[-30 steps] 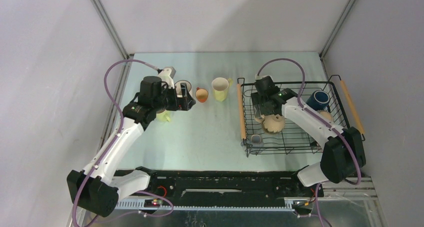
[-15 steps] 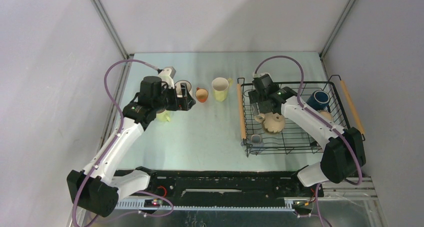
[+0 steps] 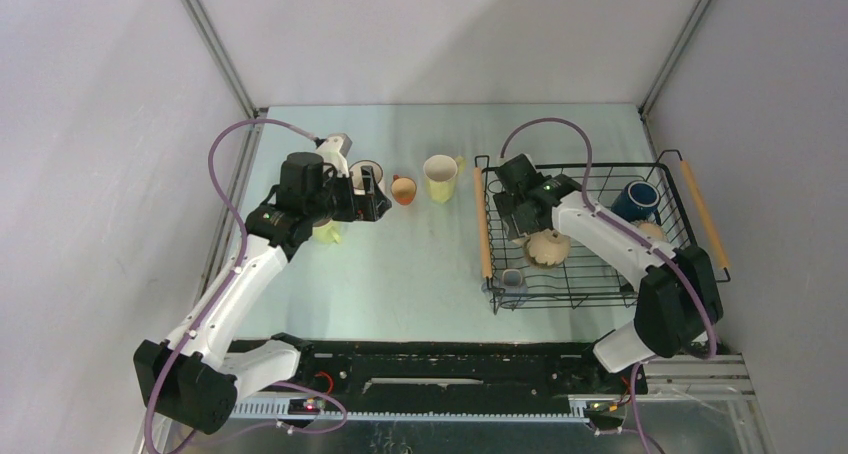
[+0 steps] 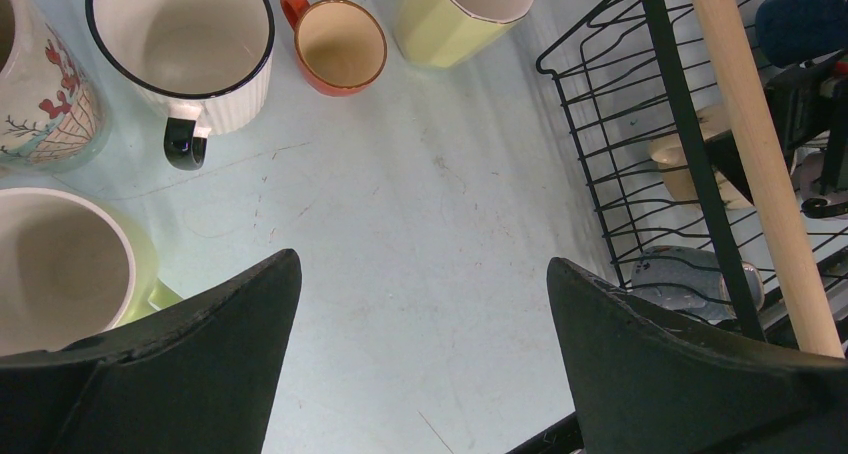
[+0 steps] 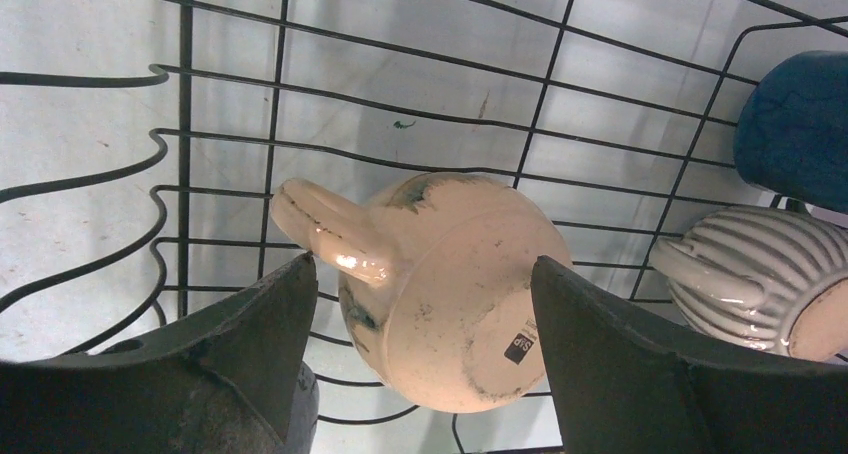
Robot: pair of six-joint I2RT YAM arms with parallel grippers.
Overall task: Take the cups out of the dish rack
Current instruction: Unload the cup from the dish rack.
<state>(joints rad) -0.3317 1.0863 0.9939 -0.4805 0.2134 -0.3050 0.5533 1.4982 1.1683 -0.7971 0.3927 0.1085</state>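
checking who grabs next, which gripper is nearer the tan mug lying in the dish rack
Right. The right gripper hangs right over the tan mug, jaws open either side of it. The left gripper hangs outside the dish rack, over the table.

Right wrist view: dark blue cup [image 5: 795, 129] and ribbed cup [image 5: 750, 269] cut off at the picture's right edge. Left wrist view: floral mug [image 4: 40, 99] cut off at left edge.
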